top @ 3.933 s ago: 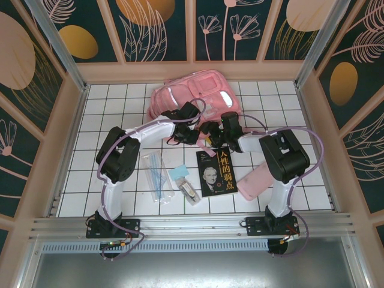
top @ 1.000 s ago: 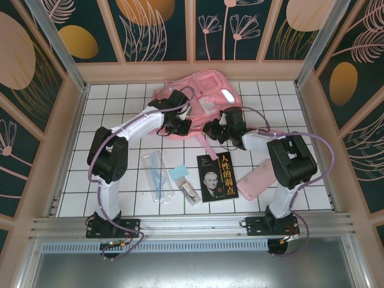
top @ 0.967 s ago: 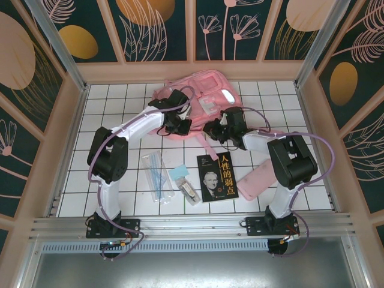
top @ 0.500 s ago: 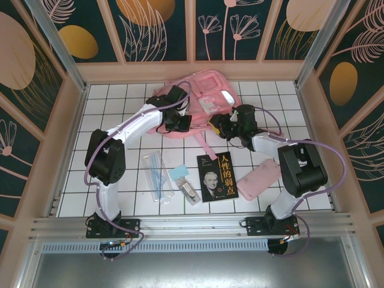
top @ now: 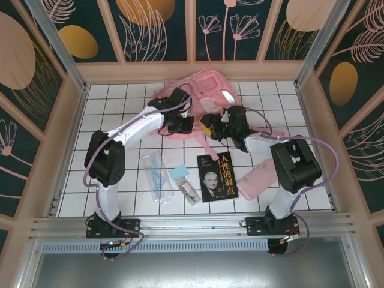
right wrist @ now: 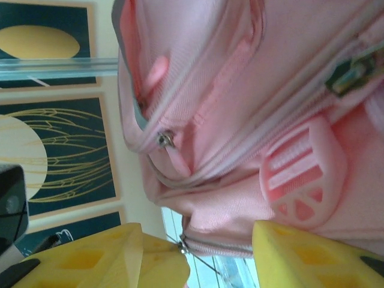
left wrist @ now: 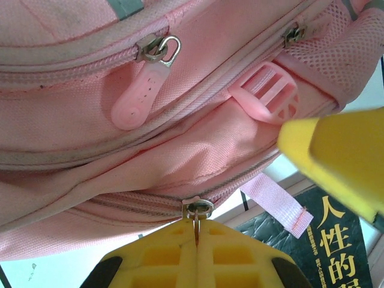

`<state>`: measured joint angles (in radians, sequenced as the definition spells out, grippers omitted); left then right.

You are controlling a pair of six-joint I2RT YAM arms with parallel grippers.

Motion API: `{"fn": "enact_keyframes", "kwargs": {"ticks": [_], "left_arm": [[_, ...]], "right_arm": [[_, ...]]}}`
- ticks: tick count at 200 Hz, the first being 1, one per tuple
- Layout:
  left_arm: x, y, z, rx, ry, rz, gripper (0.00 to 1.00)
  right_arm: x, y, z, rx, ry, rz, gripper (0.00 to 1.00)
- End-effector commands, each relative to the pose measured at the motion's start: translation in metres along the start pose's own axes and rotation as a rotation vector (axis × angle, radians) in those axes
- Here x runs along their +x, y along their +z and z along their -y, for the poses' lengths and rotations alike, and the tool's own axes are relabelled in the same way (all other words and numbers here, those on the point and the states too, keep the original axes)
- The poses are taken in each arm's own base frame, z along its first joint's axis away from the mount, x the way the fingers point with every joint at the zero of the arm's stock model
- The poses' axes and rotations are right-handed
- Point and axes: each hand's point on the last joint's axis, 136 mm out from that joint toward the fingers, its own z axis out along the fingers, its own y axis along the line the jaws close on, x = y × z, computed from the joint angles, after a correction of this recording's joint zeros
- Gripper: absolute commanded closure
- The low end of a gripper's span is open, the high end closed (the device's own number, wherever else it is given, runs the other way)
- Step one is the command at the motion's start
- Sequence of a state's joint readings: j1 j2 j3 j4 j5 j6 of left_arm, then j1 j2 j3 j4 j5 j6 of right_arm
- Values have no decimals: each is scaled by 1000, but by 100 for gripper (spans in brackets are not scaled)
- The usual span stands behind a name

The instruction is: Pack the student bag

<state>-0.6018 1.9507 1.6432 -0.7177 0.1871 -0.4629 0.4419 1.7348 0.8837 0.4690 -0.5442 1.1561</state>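
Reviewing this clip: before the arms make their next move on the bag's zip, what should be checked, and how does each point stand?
1. Pull gripped: ok, the left gripper is shut on the zipper pull.
2. Bag braced: not ok, the right gripper sits at the student bag with jaws apart.
3. Zip opened: not ok, the seam looks closed in the left wrist view.
4. Next item ready: ok, the book lies flat near the bag.
5. Strap end clear of the zip's path: cannot tell.
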Motion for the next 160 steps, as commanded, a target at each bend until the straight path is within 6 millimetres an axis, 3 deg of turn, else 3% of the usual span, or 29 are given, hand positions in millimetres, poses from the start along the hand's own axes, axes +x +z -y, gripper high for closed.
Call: {"fn": "enact_keyframes", "kwargs": {"ticks": [1,66,83,121,160], "left_arm": [[-19,-22,24,94,-2,91,100],[-21,-25,31,139,-24,115,100],[-16,-25,36,161,-19,100,100],[4,-22,31,134,-11,57,100],[30,-12,24,135,-7,-8,100]], "right_arm": [[17,4,6,-6,24,-34,46],[31,5,23,9,73,-46,43],[22,9,24,15,61,-27,42],[-11,9,4,-25,25,35,43],[-30,19,11,-18,55,85,43]]}}
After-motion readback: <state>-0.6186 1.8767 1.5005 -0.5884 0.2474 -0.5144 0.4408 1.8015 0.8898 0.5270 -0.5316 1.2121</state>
